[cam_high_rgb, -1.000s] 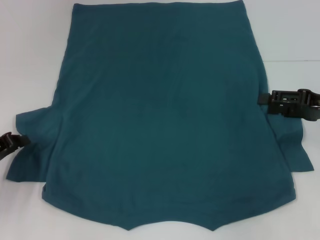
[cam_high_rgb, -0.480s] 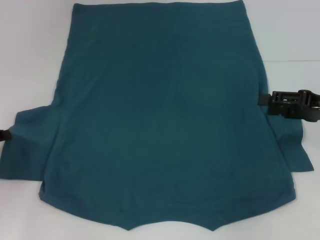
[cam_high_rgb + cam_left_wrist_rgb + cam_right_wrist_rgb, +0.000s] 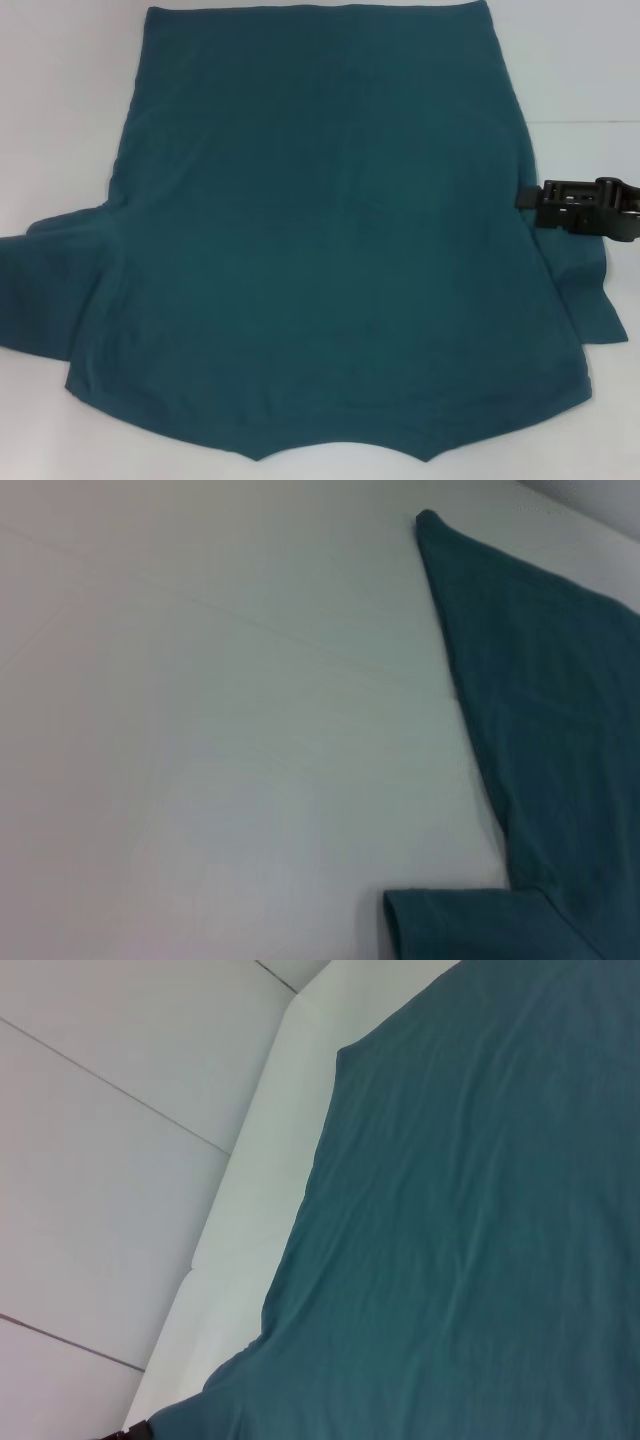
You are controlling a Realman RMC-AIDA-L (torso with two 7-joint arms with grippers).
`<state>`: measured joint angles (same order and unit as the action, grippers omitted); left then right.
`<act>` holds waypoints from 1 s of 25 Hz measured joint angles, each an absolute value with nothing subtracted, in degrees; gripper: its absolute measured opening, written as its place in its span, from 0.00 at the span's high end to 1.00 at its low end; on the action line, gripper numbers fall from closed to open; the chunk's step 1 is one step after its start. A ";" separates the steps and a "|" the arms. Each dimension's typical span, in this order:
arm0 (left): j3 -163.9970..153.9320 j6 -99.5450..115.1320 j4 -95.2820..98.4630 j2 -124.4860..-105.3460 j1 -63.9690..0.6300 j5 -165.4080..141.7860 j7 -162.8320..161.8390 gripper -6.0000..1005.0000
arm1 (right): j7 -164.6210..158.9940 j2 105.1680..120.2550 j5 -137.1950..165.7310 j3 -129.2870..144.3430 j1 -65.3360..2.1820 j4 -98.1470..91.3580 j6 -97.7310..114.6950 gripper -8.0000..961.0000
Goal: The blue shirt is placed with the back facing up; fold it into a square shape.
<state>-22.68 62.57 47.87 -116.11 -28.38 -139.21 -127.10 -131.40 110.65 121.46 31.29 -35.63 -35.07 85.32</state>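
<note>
We see bare desk (image 3: 60,100) open on the far left and far right of the blue shirt (image 3: 320,250), wide enough for a claw to pass. The right claw (image 3: 535,200) sits at the shirt's right edge, blocking that side above the sleeve.

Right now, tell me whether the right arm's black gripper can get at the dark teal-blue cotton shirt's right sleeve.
Probably yes: the right gripper sits at the blue shirt edge, just above that sleeve, with nothing between.
</note>
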 joint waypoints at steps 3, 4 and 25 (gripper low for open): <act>-22.74 62.58 47.93 -115.52 -29.67 -141.98 -128.24 1.00 | -131.40 110.65 121.47 31.37 -35.69 -35.07 85.32 0.25; -22.85 62.65 47.95 -115.27 -30.23 -142.98 -128.73 1.00 | -131.40 110.65 121.46 31.43 -35.74 -35.07 85.32 0.25; -35.64 75.68 59.53 -115.42 -32.81 -146.73 -147.18 1.00 | -131.30 111.01 121.83 31.77 -35.95 -35.07 85.35 0.25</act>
<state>-35.64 75.68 59.53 -115.42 -32.81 -146.73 -147.18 -131.30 111.01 121.83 31.77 -35.95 -35.06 85.35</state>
